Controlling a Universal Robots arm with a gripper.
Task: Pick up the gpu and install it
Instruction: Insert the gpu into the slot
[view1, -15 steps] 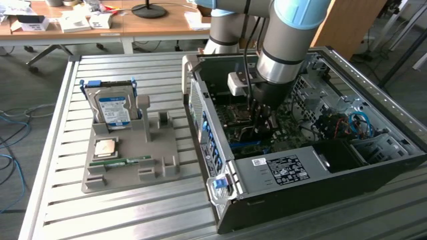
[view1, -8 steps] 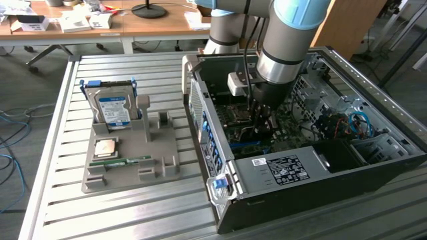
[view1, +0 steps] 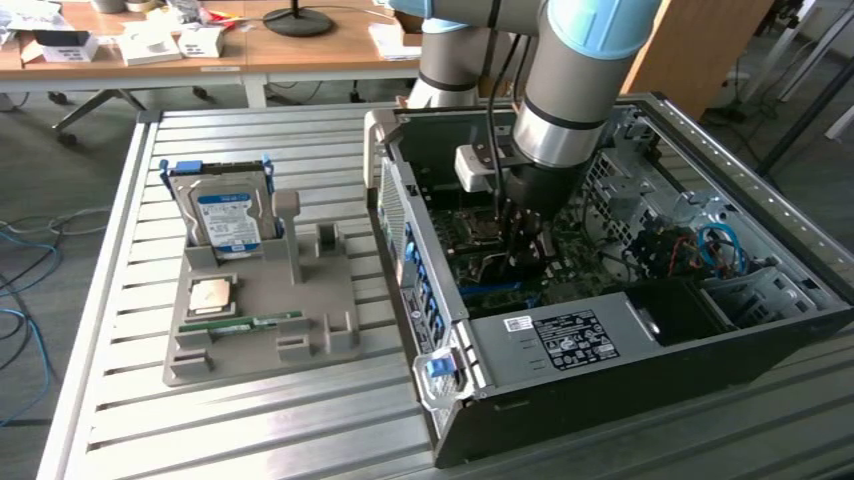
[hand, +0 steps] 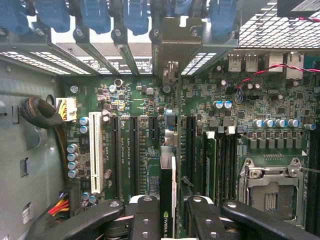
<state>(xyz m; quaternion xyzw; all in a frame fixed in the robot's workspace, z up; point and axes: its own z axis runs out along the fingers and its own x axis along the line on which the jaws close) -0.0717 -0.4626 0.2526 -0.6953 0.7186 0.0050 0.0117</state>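
Note:
My gripper (hand: 170, 222) is shut on the gpu (hand: 167, 185), which I see edge-on as a thin dark card with a green logo between the two black fingers (hand: 145, 215). Its silvery bracket (hand: 175, 42) stands against the case's rear slot openings. The card hangs over the green motherboard (hand: 150, 100), between the long black expansion slots (hand: 134, 155); I cannot tell whether it touches a slot. In the exterior view the gripper (view1: 527, 250) is deep inside the open computer case (view1: 587, 350).
A white slot (hand: 95, 152), a processor socket (hand: 270, 190) and red wires (hand: 270, 70) surround the card. Left of the case in the exterior view, a grey holder (view1: 307, 345) carries a hard drive (view1: 227, 215), a chip (view1: 211, 295) and a green memory stick (view1: 240, 323).

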